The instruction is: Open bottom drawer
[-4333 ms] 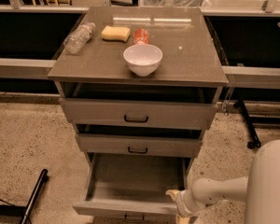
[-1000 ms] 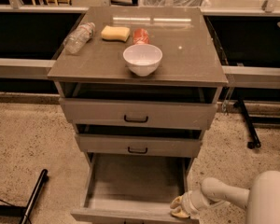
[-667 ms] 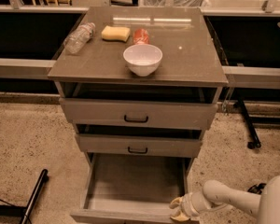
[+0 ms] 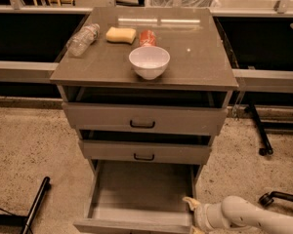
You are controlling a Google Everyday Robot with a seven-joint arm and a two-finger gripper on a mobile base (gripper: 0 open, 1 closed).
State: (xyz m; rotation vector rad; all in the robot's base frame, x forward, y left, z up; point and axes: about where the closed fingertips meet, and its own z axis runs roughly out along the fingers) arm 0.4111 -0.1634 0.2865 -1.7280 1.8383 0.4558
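Over the speckled floor (image 4: pixel 24 145), the bottom drawer (image 4: pixel 136 191) juts out; the gripper (image 4: pixel 191 207) sits at its right front corner, grip unreadable.

- The arm (image 4: pixel 256 217) is off-white and smooth, shaped like a thick round tube, with a rounded joint.
- Towards the wrist (image 4: pixel 210 217) it gets narrower, and grey ring lines go around it.
- The gripper (image 4: pixel 191 209) is pale cream-yellow; it is at the near right of the scene, low in the view.
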